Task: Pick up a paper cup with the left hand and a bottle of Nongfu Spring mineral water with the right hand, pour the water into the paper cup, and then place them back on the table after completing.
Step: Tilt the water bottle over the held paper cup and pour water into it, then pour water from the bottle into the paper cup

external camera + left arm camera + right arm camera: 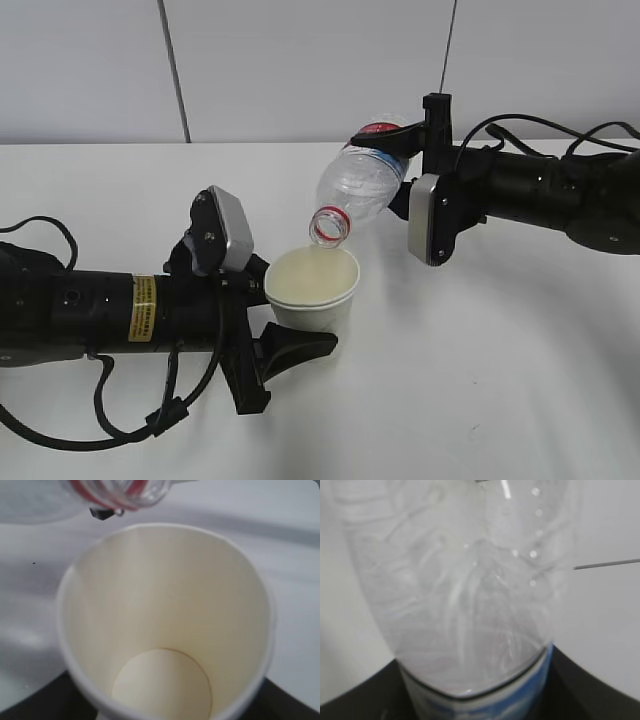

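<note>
White paper cup (313, 290) sits upright in the left claw (262, 318), which grips it above the tabletop (480, 380). The right claw (415, 150) clamps the tilted bottle (358, 188), its open neck just over the cup's rim. From the left wrist view the cup looks dry inside, though glare may hide water.

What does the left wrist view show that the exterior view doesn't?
Only the left wrist view shows the cup's inner bottom, with no pool of water evident. Only the exterior view shows both arms, the left gripper around the cup, the right gripper holding the tilted bottle, and the table. Both show the bottle's red-ringed mouth over the cup's rim.
</note>
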You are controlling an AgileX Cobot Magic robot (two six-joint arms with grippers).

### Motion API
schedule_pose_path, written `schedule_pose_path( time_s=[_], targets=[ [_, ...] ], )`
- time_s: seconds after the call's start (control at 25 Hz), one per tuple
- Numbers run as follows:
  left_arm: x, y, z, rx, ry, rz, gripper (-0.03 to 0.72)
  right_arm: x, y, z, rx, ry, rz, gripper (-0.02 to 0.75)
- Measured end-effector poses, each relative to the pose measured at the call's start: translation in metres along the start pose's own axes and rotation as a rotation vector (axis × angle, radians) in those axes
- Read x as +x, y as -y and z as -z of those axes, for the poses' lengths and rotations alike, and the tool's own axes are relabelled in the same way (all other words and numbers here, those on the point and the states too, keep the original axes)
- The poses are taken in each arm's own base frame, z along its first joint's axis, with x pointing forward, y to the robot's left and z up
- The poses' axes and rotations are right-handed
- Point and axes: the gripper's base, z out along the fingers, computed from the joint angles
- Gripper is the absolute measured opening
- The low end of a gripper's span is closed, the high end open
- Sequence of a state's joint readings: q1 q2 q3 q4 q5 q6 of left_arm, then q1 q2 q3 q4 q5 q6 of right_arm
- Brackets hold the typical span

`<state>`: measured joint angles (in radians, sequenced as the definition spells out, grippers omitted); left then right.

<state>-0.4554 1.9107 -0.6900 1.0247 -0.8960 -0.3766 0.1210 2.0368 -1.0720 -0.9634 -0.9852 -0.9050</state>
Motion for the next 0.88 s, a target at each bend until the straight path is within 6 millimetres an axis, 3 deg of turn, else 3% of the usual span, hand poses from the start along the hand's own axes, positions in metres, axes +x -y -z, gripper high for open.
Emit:
schedule_pose_path(
  time_s=[0.88],
  targets=[
    [0.0040,0.0025,0.0001,0.028,-0.044,-0.014,0.422,0.0023,0.0020,0.0001,0.020,-0.027,0.138,0.388]
  ],
)
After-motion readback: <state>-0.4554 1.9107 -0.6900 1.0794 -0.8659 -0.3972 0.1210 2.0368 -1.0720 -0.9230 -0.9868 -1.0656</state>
